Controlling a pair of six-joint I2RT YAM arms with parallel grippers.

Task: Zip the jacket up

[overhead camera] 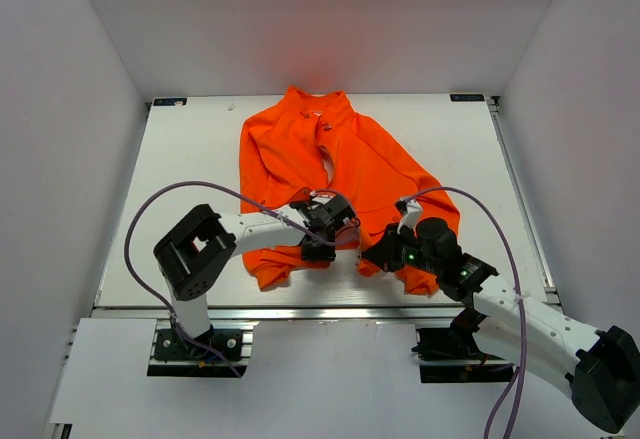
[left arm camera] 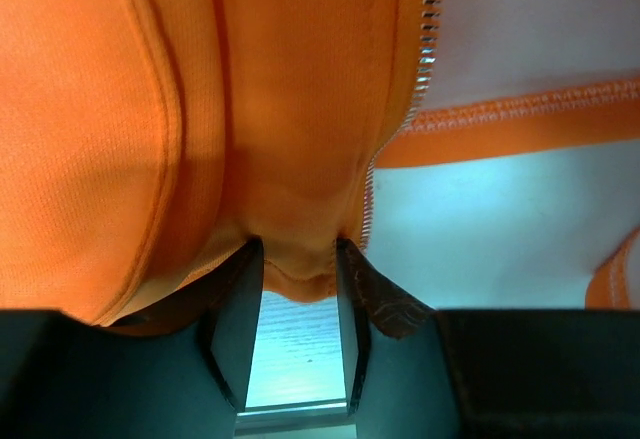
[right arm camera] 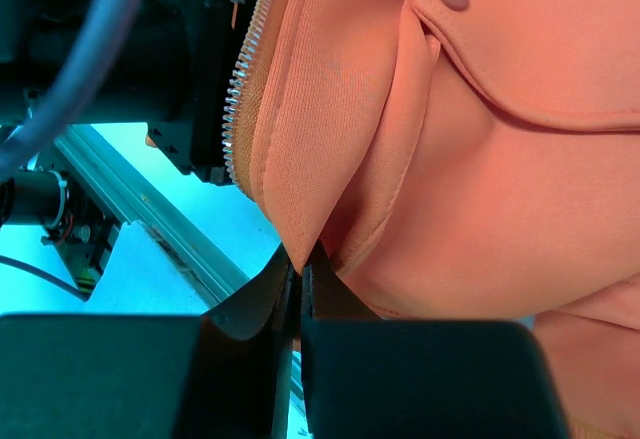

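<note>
On the white surface (overhead camera: 190,159), orange jacket (overhead camera: 340,154) lies flat just ahead of both claws, collar at far end, left claw (left arm camera: 298,259) closing on the bottom hem with zipper teeth (left arm camera: 428,19) just right of it, right claw (right arm camera: 300,267) pinched together on a fold of the other front's hem.

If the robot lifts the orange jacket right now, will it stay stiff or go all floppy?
Probably floppy: the jacket folds sharply where the right tool pinches its edge. It would likely sag when lifted, since its cloth also bunches up inside the left tool. It looks thin, so it is probably light.
</note>
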